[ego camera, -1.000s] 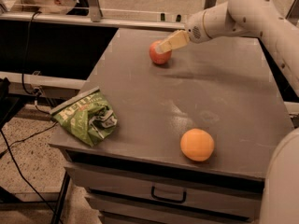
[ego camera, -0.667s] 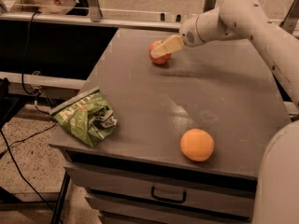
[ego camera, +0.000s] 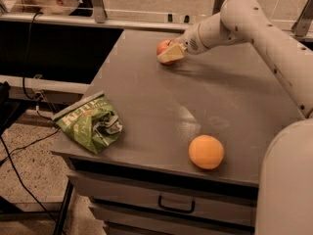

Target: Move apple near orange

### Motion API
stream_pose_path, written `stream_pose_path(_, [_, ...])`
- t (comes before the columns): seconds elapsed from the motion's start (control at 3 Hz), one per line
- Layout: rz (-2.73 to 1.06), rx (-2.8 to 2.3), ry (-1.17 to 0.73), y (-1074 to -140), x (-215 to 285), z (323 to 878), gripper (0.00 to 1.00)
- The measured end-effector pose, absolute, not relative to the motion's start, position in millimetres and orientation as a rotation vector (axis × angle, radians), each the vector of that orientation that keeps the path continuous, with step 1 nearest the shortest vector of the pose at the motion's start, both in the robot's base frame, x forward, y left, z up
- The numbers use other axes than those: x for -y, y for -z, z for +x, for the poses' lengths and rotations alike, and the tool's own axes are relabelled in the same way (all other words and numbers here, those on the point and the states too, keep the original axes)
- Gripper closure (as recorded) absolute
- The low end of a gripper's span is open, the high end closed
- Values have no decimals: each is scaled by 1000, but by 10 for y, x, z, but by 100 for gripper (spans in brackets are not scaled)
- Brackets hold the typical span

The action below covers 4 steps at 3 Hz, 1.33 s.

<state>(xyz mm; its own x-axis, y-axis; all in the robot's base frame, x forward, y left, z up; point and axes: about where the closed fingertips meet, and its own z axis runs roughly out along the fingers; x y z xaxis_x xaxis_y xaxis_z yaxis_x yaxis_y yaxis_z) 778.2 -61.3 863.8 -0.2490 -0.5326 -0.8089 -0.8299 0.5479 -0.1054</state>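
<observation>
At the far side of the grey table, the red apple sits on the top. The gripper is right against it, with one pale part across the apple's front. I cannot tell if the gripper has hold of the apple, or how wide it is. The orange sits well apart, close to the front edge. The apple is round, so a weak hold could let it slip and roll away. A bump could knock the orange off the front edge. A green bag lies at the left corner, out of the way.
</observation>
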Motion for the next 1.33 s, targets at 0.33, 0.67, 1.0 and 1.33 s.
stream_pose_path(0.33, [-1227, -1890, -412, -8799, 581, 7648, 70])
stream_pose_path(0.67, [-1322, -1818, -428, -9212, 904, 7269, 99])
stream_pose_path(1.0, [-1374, -1774, -441, -9387, 1206, 6960, 100])
stream_pose_path(1.33, [-1339, -1734, -478, -9640, 1494, 6498, 100])
